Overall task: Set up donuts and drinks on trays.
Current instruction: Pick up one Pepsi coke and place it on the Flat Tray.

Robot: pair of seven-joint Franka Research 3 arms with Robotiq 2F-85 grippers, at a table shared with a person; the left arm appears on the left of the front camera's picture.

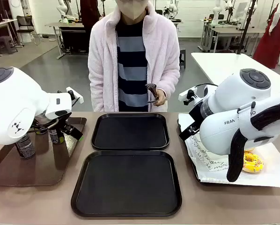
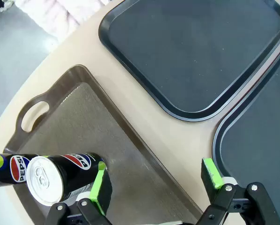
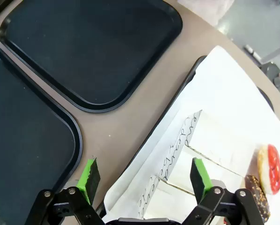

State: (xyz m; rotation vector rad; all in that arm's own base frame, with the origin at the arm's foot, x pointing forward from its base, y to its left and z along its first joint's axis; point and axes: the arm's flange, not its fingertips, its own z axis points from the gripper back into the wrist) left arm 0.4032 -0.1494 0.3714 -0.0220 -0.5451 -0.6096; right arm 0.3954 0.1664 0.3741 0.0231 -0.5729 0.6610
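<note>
Left gripper [image 2: 156,177], jaws spread wide, is hovering over the glossy brown handled tray [image 2: 84,117]; a slim black upright Pepsi can [image 2: 60,177] is standing just outside one green pad [image 2: 101,182], not between the two. Right gripper [image 3: 144,174], equally wide, is hanging above white script-lettered paper sleeves [image 3: 177,145].

Bright even indoor light, soft shadows, sharp focus, wide-angle bending in wrist views

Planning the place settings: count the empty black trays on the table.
2. The far tray lies in the middle of the table, toward its far side. The near tray lies right in front of it, by the robot's edge. Both are in full sight, and none seems hidden.
</note>
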